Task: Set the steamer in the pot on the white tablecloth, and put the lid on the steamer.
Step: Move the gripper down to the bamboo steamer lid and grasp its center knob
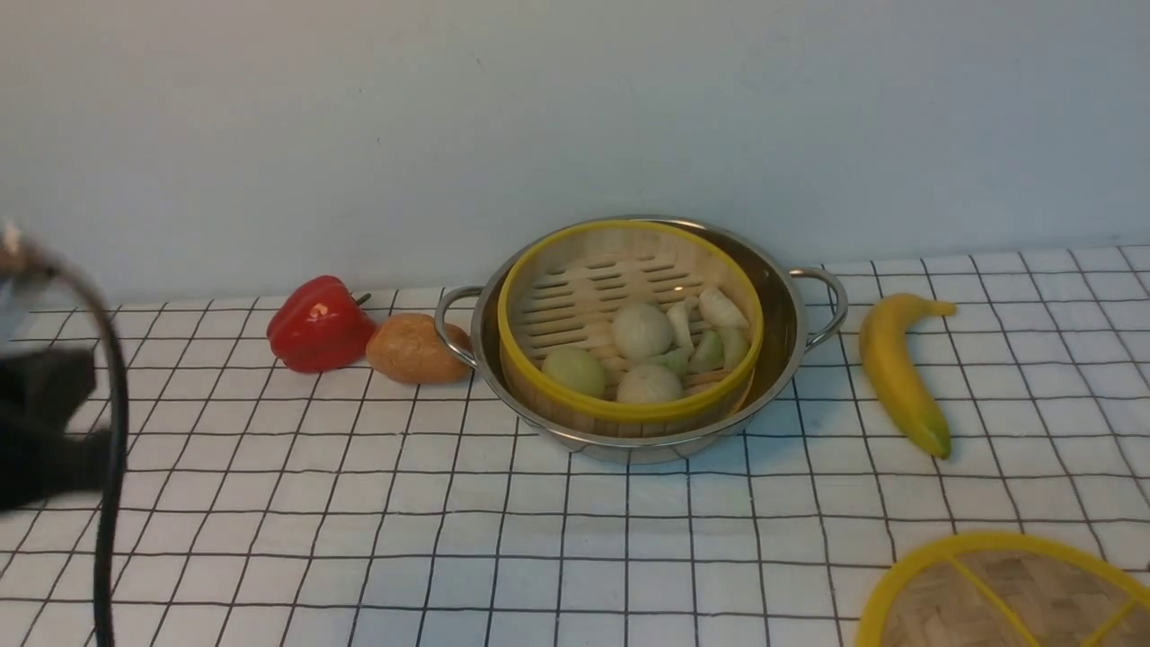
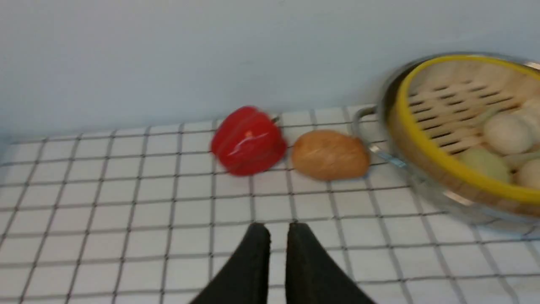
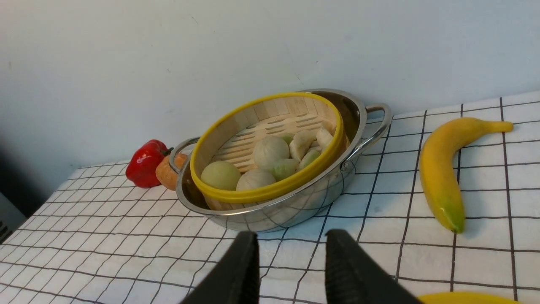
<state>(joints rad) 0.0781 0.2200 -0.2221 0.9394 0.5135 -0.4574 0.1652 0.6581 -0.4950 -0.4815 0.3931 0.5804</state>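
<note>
Sitting in the pot [image 1: 782, 332]: the steamer [image 1: 629, 413], uncovered, with pale dumplings [image 1: 641, 331] on its slats.
Pot's place: on the white tablecloth [image 1: 359, 539], midway along its far edge.
Lid [image 1: 1006, 593]: flat on the cloth at the near right corner, well apart from the pot, partly out of view.
Left gripper [image 2: 278, 230]: fingers drawn almost together, nothing between them, over the cloth's left side.
Right gripper [image 3: 291, 238]: fingers parted and empty, above the cloth near the lid's rim.
Others: red pepper [image 1: 319, 325] and brown roll [image 1: 415, 349] left of the pot, the roll just beside its handle; banana [image 1: 898, 373] on the pot's right.
</note>
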